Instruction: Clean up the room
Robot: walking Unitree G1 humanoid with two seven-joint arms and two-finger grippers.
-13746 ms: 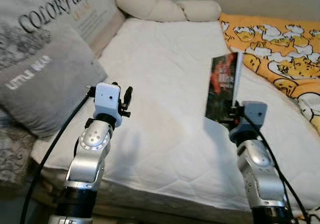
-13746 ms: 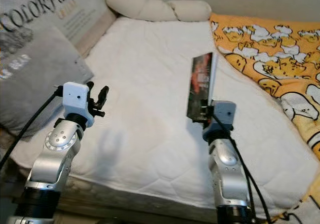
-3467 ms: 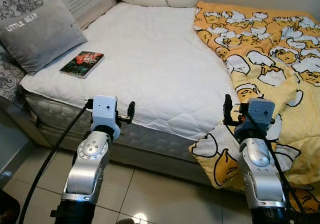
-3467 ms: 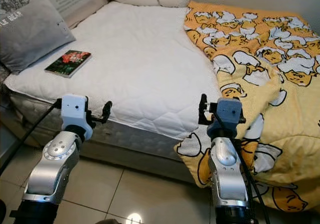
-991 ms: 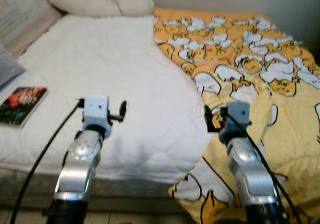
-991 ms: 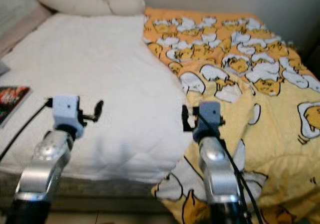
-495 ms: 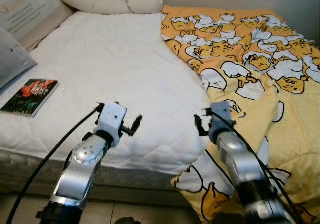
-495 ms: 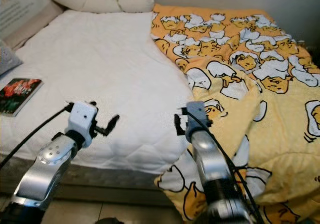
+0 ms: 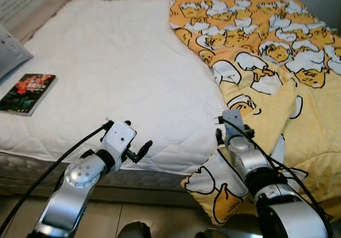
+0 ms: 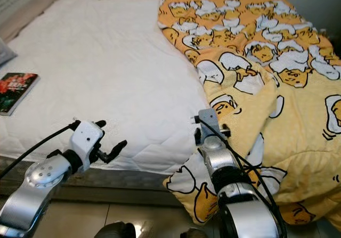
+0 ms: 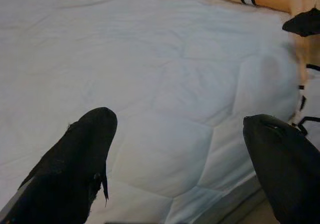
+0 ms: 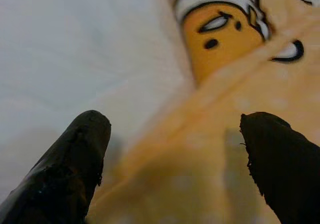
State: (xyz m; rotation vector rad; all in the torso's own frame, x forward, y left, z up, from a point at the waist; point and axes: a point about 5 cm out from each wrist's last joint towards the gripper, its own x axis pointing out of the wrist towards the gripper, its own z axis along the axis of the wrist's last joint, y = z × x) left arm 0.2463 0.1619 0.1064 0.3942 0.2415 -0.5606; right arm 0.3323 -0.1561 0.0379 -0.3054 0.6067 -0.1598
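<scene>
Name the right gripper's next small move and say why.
Probably ease the right gripper forward and close on the blanket fold. Its fingers are open with the yellow fabric between them, and the blanket edge hangs off the bed.

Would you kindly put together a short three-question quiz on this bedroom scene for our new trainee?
1. True or false: the book lies on the yellow blanket.
2. Multiple choice: the right gripper is poised over A) the grey pillow, B) the edge of the yellow blanket, C) the floor.
3. Short answer: how do the fingers of the left gripper stand, and what lies beneath them?

Key
1. False: it lies on the white mattress, near the grey pillow.
2. B.
3. Open and holding nothing, above the white mattress near its front edge.
</scene>
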